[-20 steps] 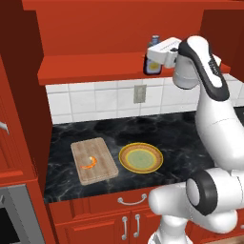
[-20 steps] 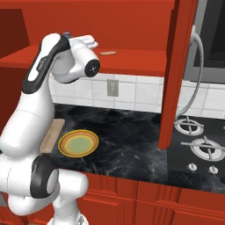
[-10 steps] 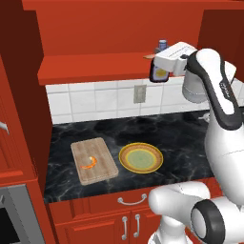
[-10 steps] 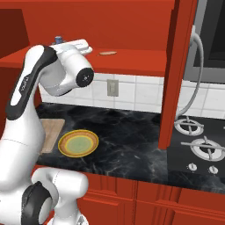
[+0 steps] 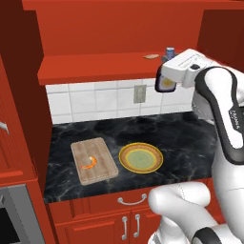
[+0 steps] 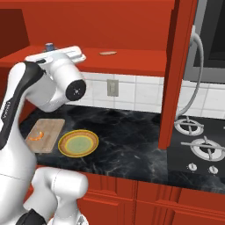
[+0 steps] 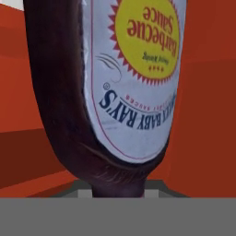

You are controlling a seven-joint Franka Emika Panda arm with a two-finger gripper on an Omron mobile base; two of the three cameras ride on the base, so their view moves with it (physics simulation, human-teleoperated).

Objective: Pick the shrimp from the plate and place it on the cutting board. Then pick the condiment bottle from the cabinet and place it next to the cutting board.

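We see the shrimp point(image 5: 88, 163) already on the cutting board point(image 5: 94, 161) below our gripper point(image 5: 167, 76), which holds the condiment bottle point(image 7: 124, 83); placing it remains.

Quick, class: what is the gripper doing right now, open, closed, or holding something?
Gripper: closed on the condiment bottle, held out in front of the cabinet shelf.

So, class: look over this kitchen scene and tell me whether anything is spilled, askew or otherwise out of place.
Nothing stands out. The shrimp lies on the cutting board, the plate sits flat beside it, and the gripper holds the condiment bottle at the front of the cabinet shelf. Nothing looks spilled or damaged.
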